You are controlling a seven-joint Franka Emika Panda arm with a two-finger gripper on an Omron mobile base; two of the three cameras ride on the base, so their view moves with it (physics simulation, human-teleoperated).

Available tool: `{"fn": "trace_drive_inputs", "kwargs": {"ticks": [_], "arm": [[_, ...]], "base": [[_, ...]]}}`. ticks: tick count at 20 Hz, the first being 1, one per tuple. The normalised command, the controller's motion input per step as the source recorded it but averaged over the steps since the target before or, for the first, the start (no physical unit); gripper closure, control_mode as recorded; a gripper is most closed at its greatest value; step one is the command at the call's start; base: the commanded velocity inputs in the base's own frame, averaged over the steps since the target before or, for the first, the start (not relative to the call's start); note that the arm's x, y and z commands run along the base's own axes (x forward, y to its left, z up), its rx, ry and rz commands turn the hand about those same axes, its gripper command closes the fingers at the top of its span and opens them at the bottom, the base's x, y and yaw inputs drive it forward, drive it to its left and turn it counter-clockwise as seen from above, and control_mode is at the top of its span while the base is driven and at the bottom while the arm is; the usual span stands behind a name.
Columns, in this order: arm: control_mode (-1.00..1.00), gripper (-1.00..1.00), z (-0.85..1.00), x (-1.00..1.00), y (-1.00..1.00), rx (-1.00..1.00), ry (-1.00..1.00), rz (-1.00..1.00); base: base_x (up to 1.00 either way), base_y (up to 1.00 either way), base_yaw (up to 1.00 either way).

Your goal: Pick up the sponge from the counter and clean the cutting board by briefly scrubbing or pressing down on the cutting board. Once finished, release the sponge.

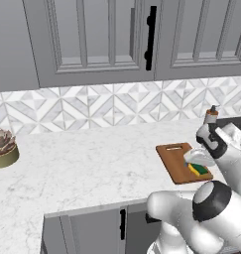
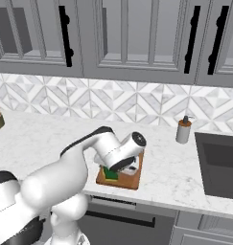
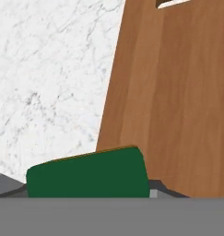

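Note:
The reddish-brown cutting board [image 1: 173, 161] [image 2: 131, 181] [image 3: 178, 92] lies on the white marble counter [image 1: 92, 158] [image 2: 41, 139] [image 3: 49, 69] near its front edge. The sponge [image 1: 200, 170] [image 2: 110, 174] [image 3: 88, 177], dark green over yellow, is held in the air above the board's near part. My gripper [image 1: 198, 165] [image 2: 117, 171] [image 3: 85, 190] points down over it, shut on the sponge, whose green top fills the space between the fingertips. In the hand view the sponge overlaps the board's left edge, and the board's handle slot shows at the top.
A soap dispenser [image 1: 210, 115] [image 2: 183, 129] stands behind the board, next to a dark sink [image 2: 218, 162]. A potted succulent [image 1: 3, 148] sits far left on the counter. Grey wall cabinets hang above the tiled backsplash.

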Motion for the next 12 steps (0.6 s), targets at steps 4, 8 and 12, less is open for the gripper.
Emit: {"fn": "trace_drive_inputs", "kwargs": {"ticks": [4, 8, 12], "arm": [[-1.0, 1.0, 0.3, -0.05, 1.0, 0.0, 0.0, 0.05], [-1.0, 1.0, 0.08, 0.27, 1.0, -0.11, 0.07, 0.05], [-1.0, 1.0, 0.01, 0.22, 0.99, -0.02, 0.02, 0.0]], "base": [[0.0, 0.0, 0.0], [0.0, 0.0, 0.0], [0.0, 0.0, 0.0]]}}
